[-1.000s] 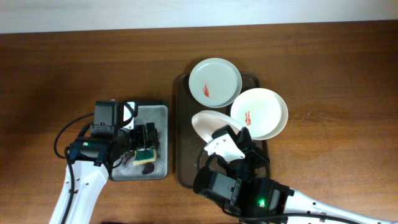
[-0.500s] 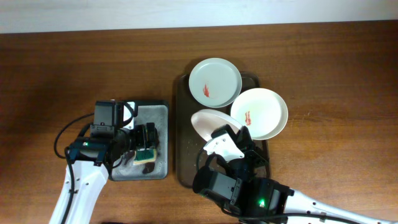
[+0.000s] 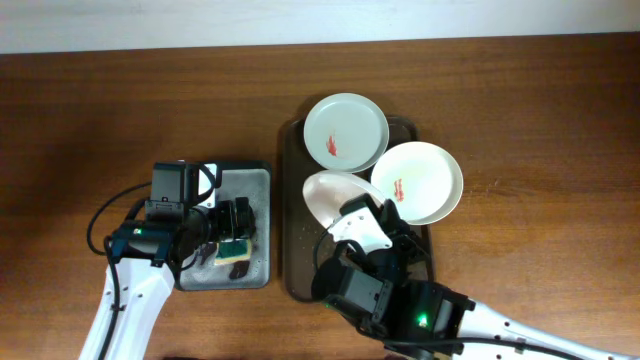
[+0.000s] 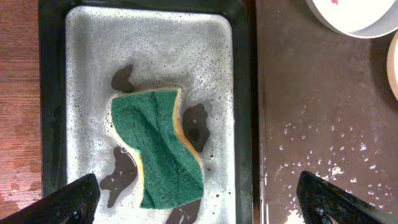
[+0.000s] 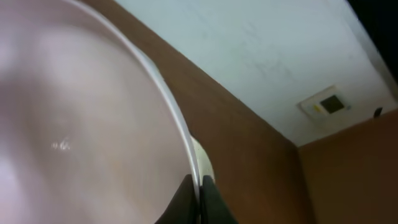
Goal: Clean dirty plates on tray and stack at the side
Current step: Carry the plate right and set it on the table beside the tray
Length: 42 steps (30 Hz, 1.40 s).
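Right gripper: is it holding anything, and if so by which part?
Yes. The right gripper is shut on a white plate, pinching its rim; the plate is tilted up over the tray.

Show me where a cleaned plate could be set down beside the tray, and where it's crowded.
Bare table lies right of the brown tray, beyond the right plate; more lies left of the grey tray. Crowded: the brown tray's far half, with the far plate and the held plate in the right pincer.
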Each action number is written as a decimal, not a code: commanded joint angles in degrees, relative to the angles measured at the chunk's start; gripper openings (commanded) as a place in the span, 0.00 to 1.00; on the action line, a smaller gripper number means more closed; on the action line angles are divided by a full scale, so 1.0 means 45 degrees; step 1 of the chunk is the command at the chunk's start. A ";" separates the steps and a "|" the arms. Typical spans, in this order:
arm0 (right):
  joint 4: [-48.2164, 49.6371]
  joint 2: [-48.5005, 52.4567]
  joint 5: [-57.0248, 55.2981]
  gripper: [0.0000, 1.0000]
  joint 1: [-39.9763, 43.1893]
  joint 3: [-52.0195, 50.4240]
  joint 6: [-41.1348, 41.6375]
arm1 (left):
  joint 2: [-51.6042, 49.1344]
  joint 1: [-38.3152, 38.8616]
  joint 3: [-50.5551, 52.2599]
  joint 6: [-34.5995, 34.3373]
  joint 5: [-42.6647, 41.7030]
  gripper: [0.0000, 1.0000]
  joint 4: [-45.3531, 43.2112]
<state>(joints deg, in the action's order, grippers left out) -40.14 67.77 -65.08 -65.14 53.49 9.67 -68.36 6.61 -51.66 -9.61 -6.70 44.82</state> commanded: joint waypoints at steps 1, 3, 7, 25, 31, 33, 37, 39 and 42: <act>-0.0559 0.0019 -0.0748 0.04 0.0301 0.0214 0.1467 | 0.0126 -0.0087 -0.0267 0.0117 -0.0136 0.99 0.0005; -0.0865 0.0024 0.0340 0.04 0.0340 0.0214 0.0957 | 0.0126 -0.0087 -0.0267 0.0117 -0.0136 0.99 0.0010; -0.1569 0.0019 0.0928 0.04 0.0593 0.0214 0.2657 | 0.0126 -0.0087 -0.0267 0.0117 -0.0136 1.00 0.0005; -0.0923 0.0816 1.8326 0.04 2.2989 0.0350 0.2346 | 0.0126 -0.0087 -0.0267 0.0112 -0.0136 1.00 0.0005; 0.0141 0.4707 1.7500 0.04 2.4723 0.0350 0.2953 | 0.0126 -0.0087 -0.0267 0.0117 -0.0136 1.00 0.0005; 0.0466 0.5479 1.7320 0.19 2.4723 0.0350 0.2905 | 0.0126 -0.0087 -0.0267 0.0117 -0.0136 0.99 0.0010; 0.0874 0.4561 2.0541 0.73 2.4426 0.0772 0.1899 | 0.0126 -0.0087 -0.0267 0.0117 -0.0136 0.99 0.0005; 0.0884 0.3473 2.1638 0.72 2.3586 0.0855 0.1083 | 0.0126 -0.0087 -0.0267 0.0117 -0.0136 0.99 0.0005; 0.0806 0.2118 2.0332 0.66 2.0424 0.0855 -0.0437 | 0.0126 -0.0087 -0.0267 0.0117 -0.0136 1.00 0.0005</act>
<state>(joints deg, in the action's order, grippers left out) -36.38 81.58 28.05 36.84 56.18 14.68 -68.34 6.55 -51.81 -9.61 -6.70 44.91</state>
